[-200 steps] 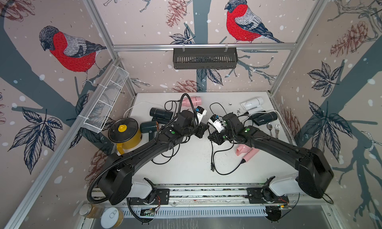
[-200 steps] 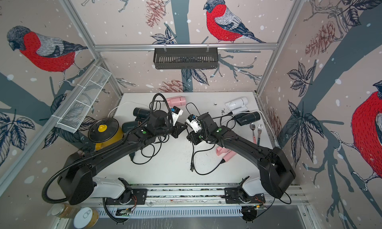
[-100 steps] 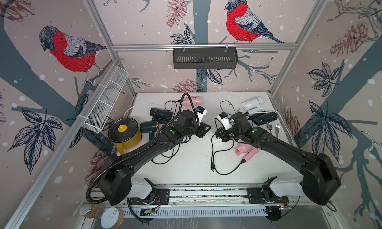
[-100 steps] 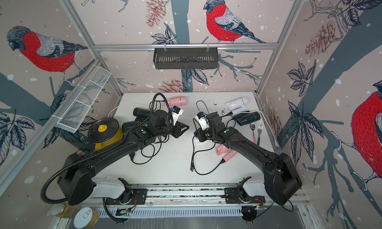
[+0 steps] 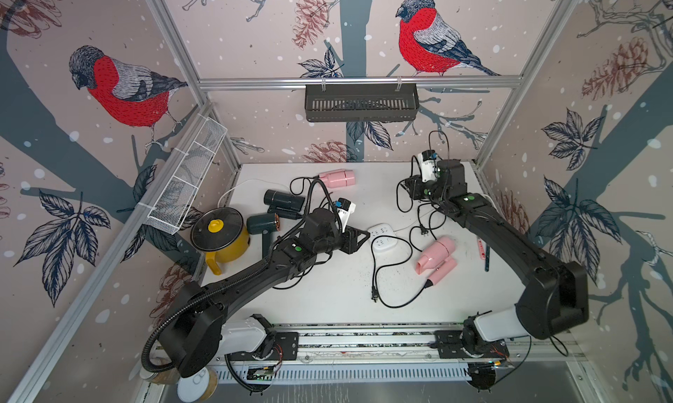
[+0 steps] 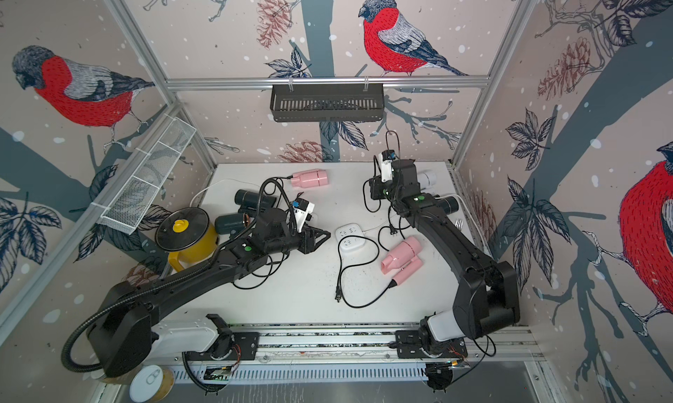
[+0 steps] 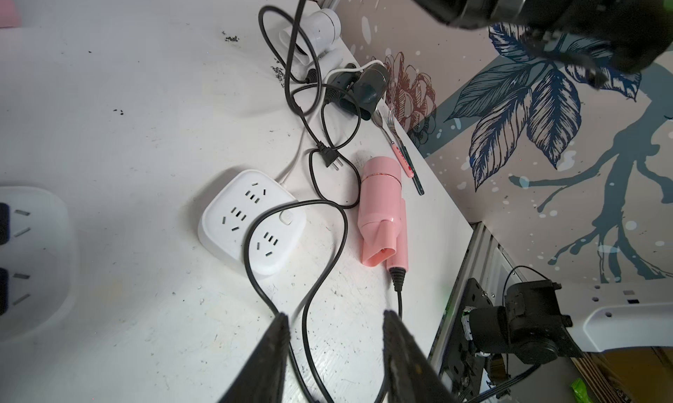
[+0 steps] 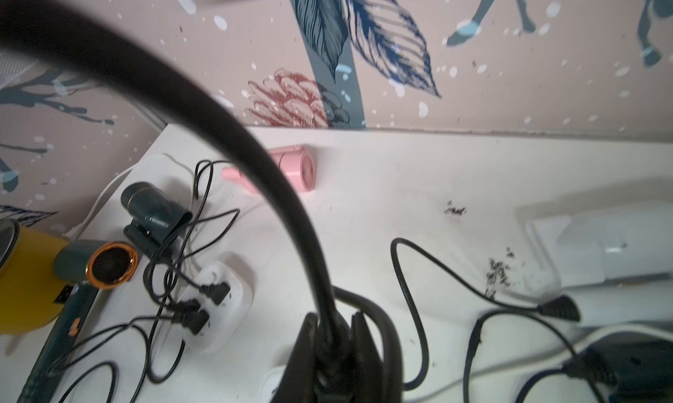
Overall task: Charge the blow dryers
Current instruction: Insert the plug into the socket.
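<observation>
Right gripper pinched shut on a black cord, up over the back right corner of the tabletop. No telling whose cord, tbh. Left gripper hanging over the middle, fingers apart, holding nothing.

Dryers all lying on the tabletop:
- white dryer tucked into the back right corner
- black dryer just in front of it along the right edge
- pink dryer further forward on the right half
- second pink dryer near the back edge
- second black dryer and dark green dryer with the copper nozzle, side by side toward the left edge

White power strip mid-table, just beside the left gripper, loose plug lying near it. Other power strip over on the left by the green one, three plugs stuck in. Yellow pot with a black lid right next to the green dryer at the left edge.
</observation>
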